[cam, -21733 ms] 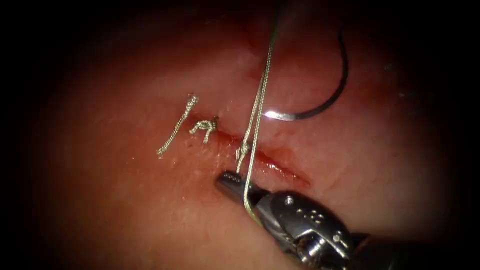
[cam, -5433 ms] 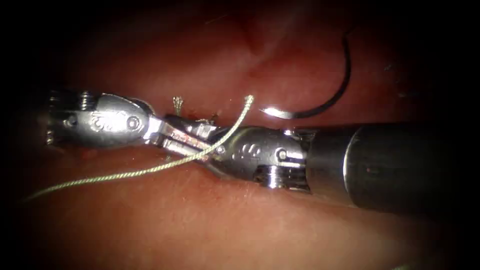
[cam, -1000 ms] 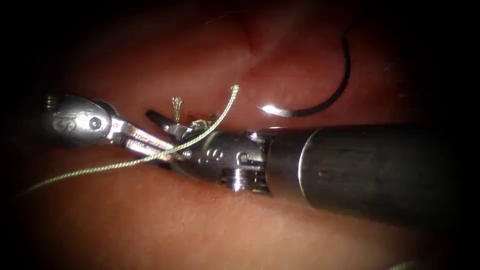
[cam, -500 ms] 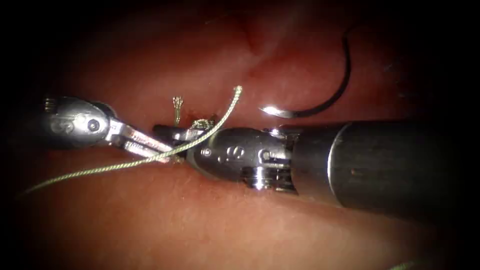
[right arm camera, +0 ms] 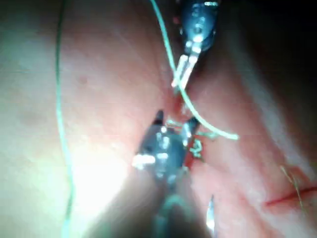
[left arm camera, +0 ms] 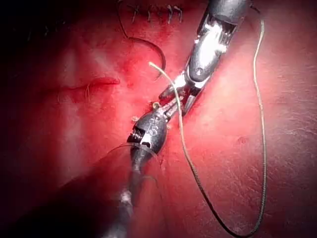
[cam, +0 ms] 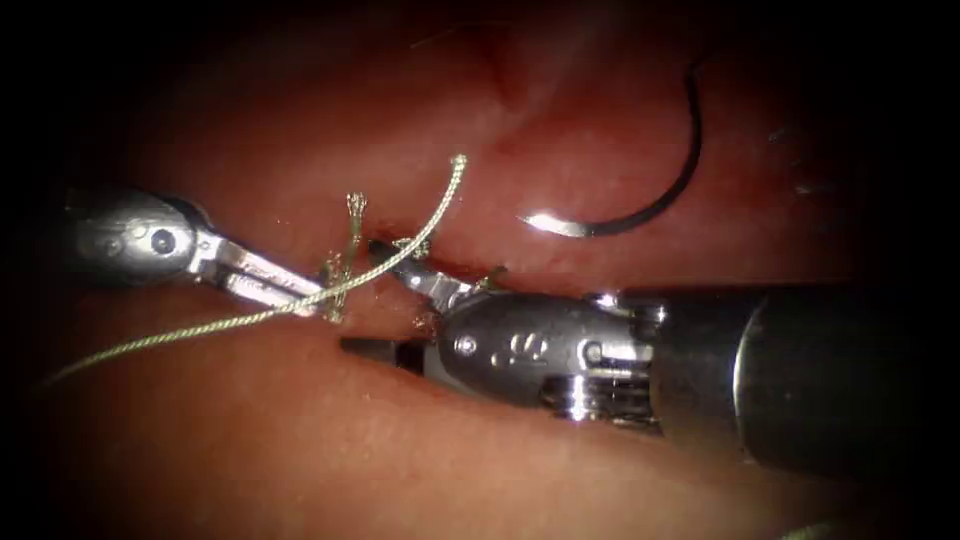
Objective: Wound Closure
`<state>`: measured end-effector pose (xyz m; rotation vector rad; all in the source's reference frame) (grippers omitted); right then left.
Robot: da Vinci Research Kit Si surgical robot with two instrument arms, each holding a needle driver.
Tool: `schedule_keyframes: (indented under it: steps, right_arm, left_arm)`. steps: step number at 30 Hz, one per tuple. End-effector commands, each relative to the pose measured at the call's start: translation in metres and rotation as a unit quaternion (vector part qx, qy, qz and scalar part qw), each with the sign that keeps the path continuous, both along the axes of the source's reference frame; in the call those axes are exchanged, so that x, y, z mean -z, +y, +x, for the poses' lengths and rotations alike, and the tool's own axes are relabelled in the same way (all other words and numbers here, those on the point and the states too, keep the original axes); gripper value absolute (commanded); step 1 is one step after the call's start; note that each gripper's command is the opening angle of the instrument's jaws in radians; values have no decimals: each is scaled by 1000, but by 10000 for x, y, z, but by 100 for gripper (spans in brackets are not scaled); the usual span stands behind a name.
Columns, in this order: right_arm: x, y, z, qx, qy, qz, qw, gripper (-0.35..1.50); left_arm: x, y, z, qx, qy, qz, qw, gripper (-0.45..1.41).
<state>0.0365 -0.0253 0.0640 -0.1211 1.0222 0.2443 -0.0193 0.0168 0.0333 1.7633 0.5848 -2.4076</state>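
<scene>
Left tool (cam: 300, 293) fingers are closed under the thread (cam: 200, 328), which runs lower left to upper right. Right tool (cam: 385, 300) fingers are apart, empty, just right of it. Needle (cam: 640, 205) lies free on the tissue (cam: 400, 450), upper right.

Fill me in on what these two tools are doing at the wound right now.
The left pincer is shut under the thread beside the cut in the tissue. The right pincer is open at the cut and holds nothing. The needle lies free on the tissue, to the right above the cut, not in it. A knot with short cut ends sits on the cut.
</scene>
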Motion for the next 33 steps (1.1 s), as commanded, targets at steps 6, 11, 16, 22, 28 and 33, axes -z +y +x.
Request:
schedule_keyframes:
  steps: [6,11,16,22,28,33]
  right_arm:
    - [4,4,-18,-22,-4,6,1000,148]
    - [2,4,-10,-23,1,6,1000,148]
    - [6,3,-17,-20,4,8,1000,148]
    - [31,2,-34,-21,5,13,1000,148]
    - [45,-11,-61,-24,-2,12,1000,148]
    - [45,-14,-87,-36,-9,11,999,148]
  left_arm:
    - [-8,2,0,4,1,1,1000,-45]
    - [-6,5,5,5,2,1,1000,-45]
    - [-5,17,24,19,12,1,1000,-45]
    - [-48,39,58,54,45,-7,998,-45]
    - [-101,50,81,80,97,-35,991,-45]
    - [-146,48,98,75,153,-59,984,-45]
